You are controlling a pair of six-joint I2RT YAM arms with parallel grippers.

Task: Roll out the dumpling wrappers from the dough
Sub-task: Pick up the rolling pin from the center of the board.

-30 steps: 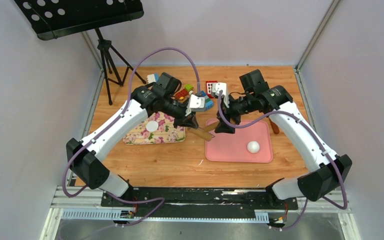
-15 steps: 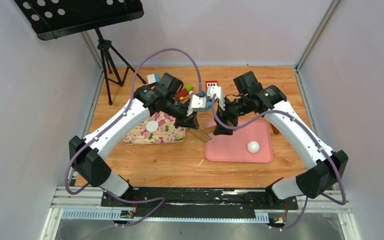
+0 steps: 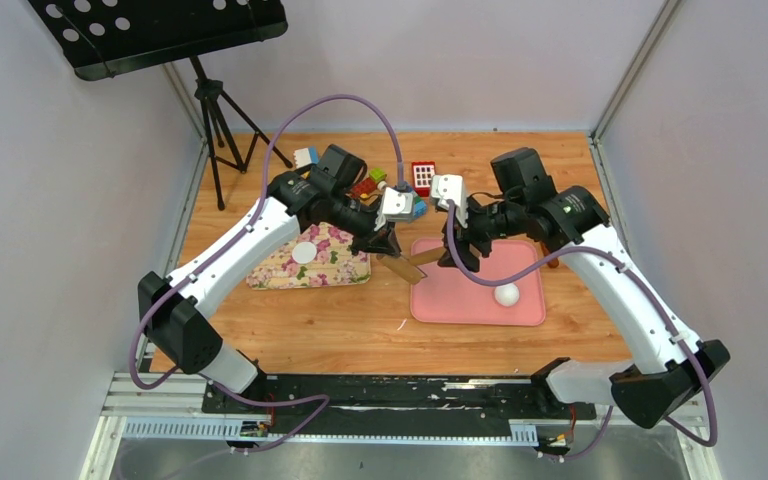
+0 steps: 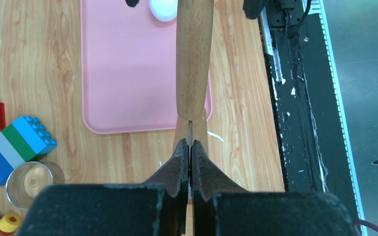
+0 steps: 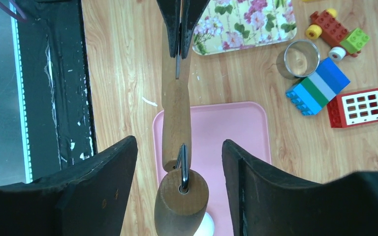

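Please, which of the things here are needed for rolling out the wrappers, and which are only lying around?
For the job:
wooden rolling pin
dough ball
pink mat
round wrapper on the floral tray
metal ring, probably the cutter

Lying about:
toy bricks
music stand beside the table

White dough ball (image 3: 506,294) sits on the pink tray (image 3: 460,296); one flat round wrapper (image 3: 304,252) lies on the floral tray (image 3: 343,266).
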